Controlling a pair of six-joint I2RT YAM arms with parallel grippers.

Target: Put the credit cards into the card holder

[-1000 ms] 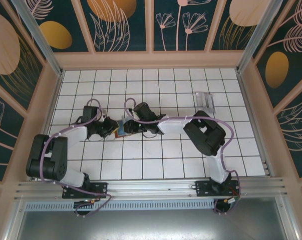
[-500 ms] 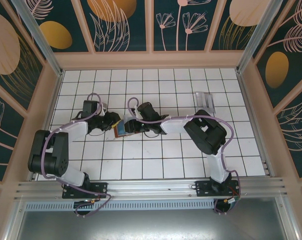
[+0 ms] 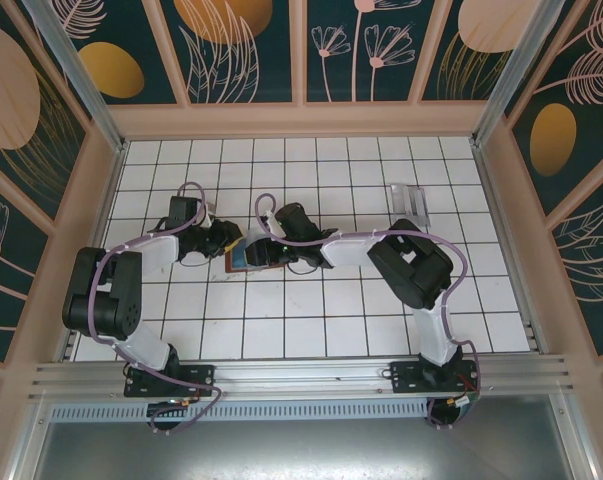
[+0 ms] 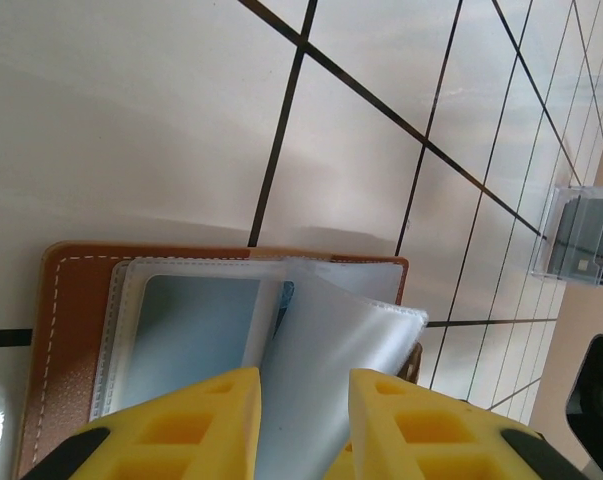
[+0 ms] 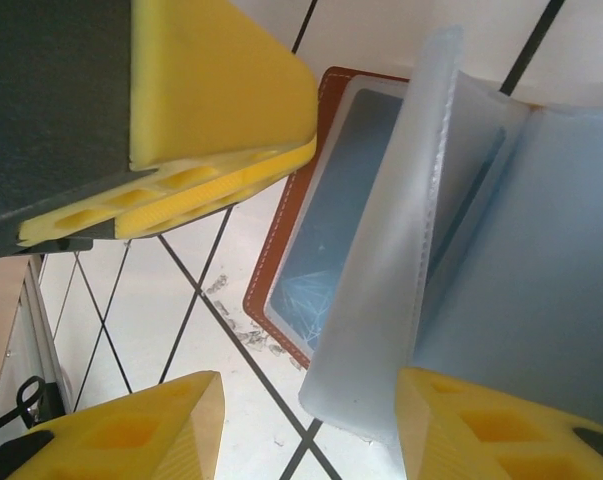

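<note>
At mid-floor, left gripper (image 4: 303, 390) with jaws parted about a clear sleeve leaf (image 4: 331, 340), right gripper (image 5: 301, 400) half open beside it, card holder (image 3: 243, 260) lying open on white tiled floor (image 3: 331, 320), dark floral wall panels (image 3: 241, 50) on three sides

card holder (image 3: 243, 260) left, credit cards (image 3: 409, 200) right

Yellow fingers (image 5: 141, 430) of the right hand (image 5: 311, 420) stand apart above the open card holder (image 5: 326, 220).
</note>
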